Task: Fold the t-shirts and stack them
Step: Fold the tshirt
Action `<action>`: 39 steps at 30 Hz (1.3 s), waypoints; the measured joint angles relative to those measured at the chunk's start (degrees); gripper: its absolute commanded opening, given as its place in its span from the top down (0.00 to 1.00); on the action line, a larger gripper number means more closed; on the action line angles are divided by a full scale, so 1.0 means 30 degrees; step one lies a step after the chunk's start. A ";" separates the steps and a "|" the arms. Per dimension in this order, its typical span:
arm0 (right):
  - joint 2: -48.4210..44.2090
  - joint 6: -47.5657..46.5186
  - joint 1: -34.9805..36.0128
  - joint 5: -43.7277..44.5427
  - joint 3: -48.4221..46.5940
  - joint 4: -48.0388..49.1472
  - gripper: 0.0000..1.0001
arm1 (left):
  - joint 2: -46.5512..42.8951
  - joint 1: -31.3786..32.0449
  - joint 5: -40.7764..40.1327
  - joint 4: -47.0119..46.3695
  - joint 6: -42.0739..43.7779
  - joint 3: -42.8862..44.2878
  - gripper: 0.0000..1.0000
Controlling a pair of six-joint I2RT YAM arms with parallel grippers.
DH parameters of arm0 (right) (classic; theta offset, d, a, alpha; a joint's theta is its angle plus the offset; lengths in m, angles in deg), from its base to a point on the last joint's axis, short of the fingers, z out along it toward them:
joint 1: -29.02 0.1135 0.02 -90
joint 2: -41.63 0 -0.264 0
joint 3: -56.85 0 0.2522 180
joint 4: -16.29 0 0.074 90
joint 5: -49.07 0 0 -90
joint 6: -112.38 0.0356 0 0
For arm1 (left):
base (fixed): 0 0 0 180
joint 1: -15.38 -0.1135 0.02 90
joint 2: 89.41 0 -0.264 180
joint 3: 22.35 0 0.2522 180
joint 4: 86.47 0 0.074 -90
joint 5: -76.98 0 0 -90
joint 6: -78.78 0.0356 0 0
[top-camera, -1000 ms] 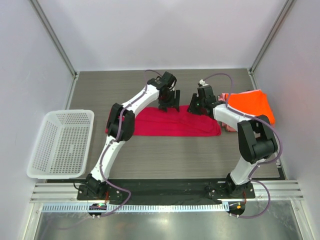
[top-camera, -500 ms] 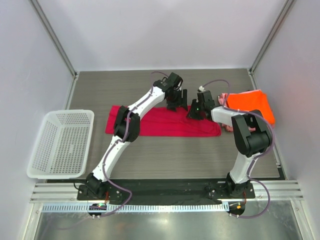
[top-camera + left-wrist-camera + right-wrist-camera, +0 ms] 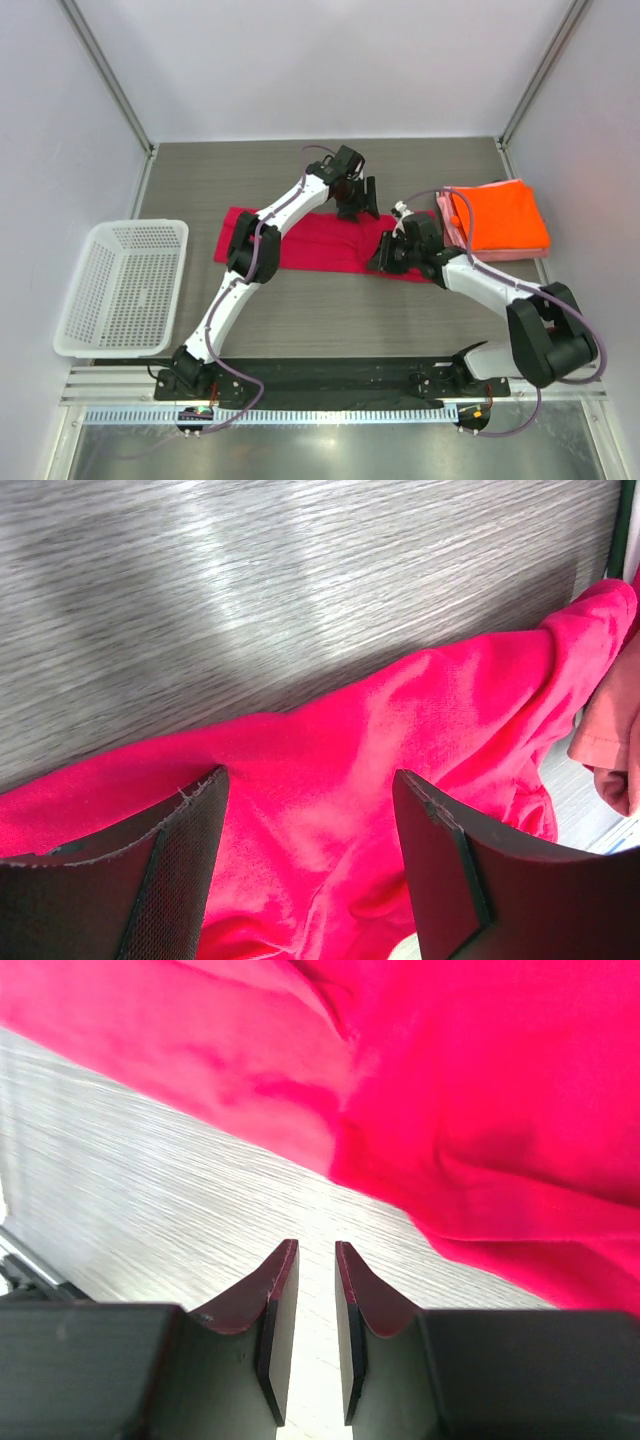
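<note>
The crimson-magenta t-shirt (image 3: 310, 245) lies folded into a long strip across the middle of the table. My left gripper (image 3: 362, 203) hangs open and empty over its far edge; in the left wrist view (image 3: 310, 780) the crimson cloth (image 3: 400, 730) fills the space between the jaws. My right gripper (image 3: 383, 260) is at the shirt's near edge. In the right wrist view (image 3: 317, 1250) its jaws are almost shut on nothing above bare table, beside the crimson cloth (image 3: 480, 1090). The orange t-shirt (image 3: 497, 215) lies folded on the pale pink t-shirt (image 3: 446, 212) at the right.
A white mesh basket (image 3: 140, 226) stands at the left edge of the table. Grey enclosure walls close in the far side and both sides. The pale pink cloth also shows at the right edge of the left wrist view (image 3: 608, 742).
My right gripper has moved from the shirt's far edge toward me to its near edge, its arm now off the orange shirt. My left gripper has shifted slightly right along the far edge.
</note>
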 measured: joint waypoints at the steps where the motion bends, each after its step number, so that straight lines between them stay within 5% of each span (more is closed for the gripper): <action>1: -0.0495 0.0000 -0.0007 0.0000 0.0007 -0.0182 0.72 | 0.0000 0.0007 0.0036 -0.0058 -0.0022 0.0000 0.32; 8: -0.0517 -0.0262 -0.0546 0.2171 -0.1574 -0.1144 0.72 | -0.0029 0.0000 0.0284 -0.0517 -0.0080 -0.0240 0.32; 17: 0.4058 0.0138 -0.1239 0.6375 -0.4102 -0.1559 0.81 | -0.0284 -0.0022 0.0342 -0.1093 -0.0306 -0.0845 0.32; 23: 0.1683 0.1217 -0.0525 0.7628 -0.0947 -0.3279 0.86 | -0.0648 -0.0160 0.0627 -0.1843 -0.0692 -0.1719 0.32; 30: -0.4080 0.2747 0.1158 0.8087 0.1144 -0.5683 0.81 | -0.0648 -0.0189 0.0648 -0.1887 -0.0984 -0.1727 0.32; 39: -0.0619 0.2820 0.0918 1.1227 -0.1457 -0.6164 0.75 | -0.0874 -0.0270 0.0860 -0.2331 -0.1042 -0.2237 0.27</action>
